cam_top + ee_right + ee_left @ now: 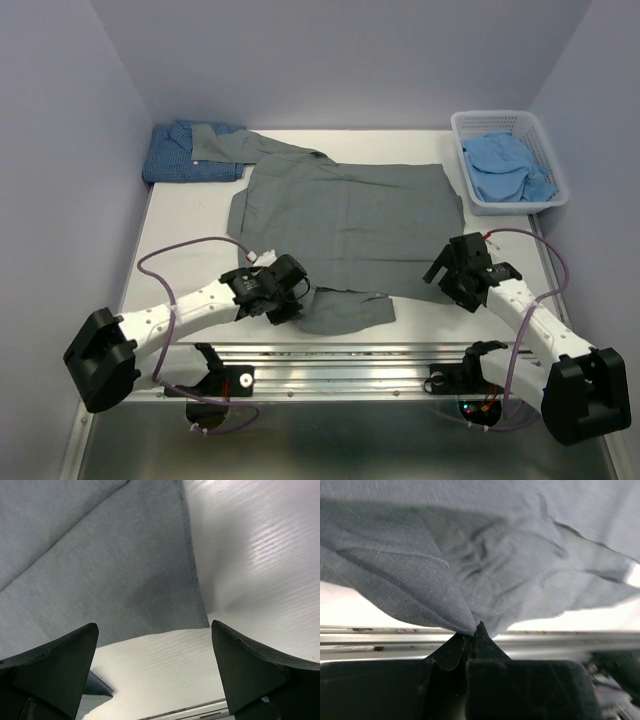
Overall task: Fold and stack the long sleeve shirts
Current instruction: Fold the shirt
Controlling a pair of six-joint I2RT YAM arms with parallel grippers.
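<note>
L tool [470,632] pinches 1 grey shirt [470,555]; 1 dk-blue [185,160], 1 pale-blue [505,165].

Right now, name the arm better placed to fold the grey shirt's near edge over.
Left. The left gripper is shut on a pinch of the grey shirt at its near edge; the right gripper stands open by the near right corner, gripping nothing.

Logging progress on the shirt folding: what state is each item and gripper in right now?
grey shirt: spread out, near hem pinched
dark blue shirt: folded, far-left corner
pale blue shirt: crumpled in basket
left gripper: shut on grey shirt
right gripper: open over grey shirt's corner
</note>
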